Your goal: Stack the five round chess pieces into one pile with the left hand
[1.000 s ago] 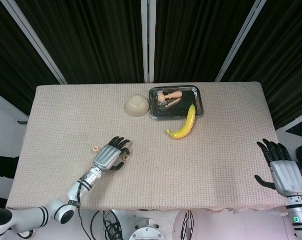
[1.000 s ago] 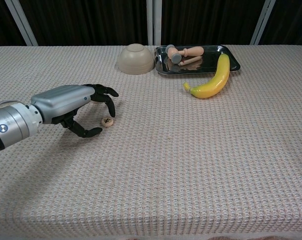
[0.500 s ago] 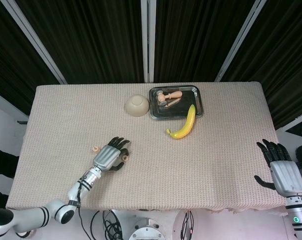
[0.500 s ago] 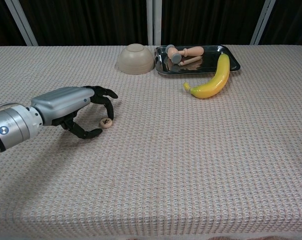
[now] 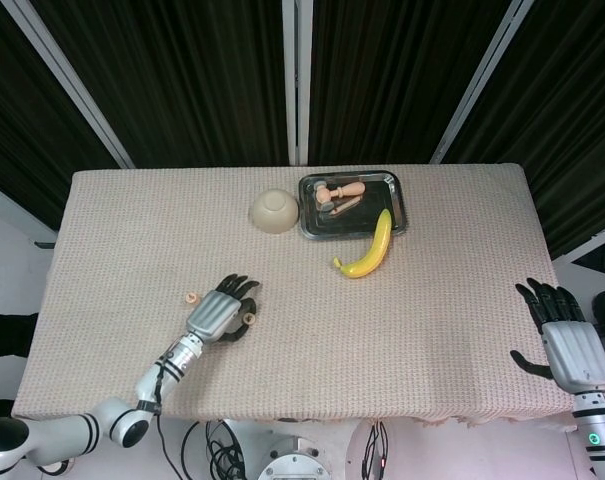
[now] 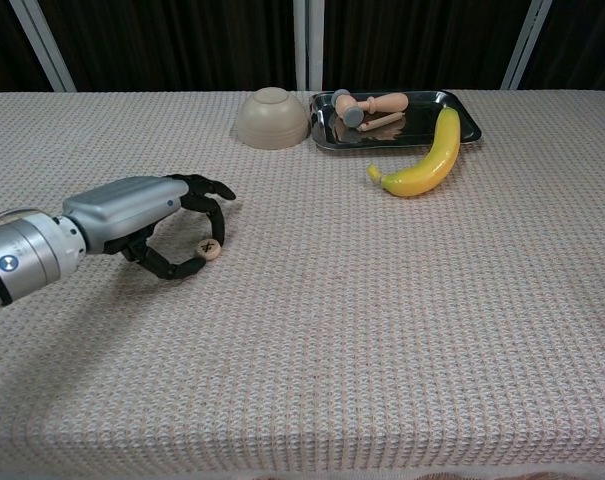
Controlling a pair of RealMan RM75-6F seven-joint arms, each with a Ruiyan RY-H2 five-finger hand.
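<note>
Left hand point(image 6: 147, 215) lies low on the table point(image 6: 382, 320), pinching a round chess piece point(image 6: 210, 249) at its fingertips. Another chess piece point(image 5: 190, 297) sits just left of that hand. Far right, the right hand point(image 5: 567, 345) is spread wide, holding nothing.

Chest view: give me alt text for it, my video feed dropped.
The left hand pinches a round chess piece between thumb and a finger, low over the woven table. At the far edge sit an upturned bowl, a tray holding a wooden tool, and a banana.
</note>
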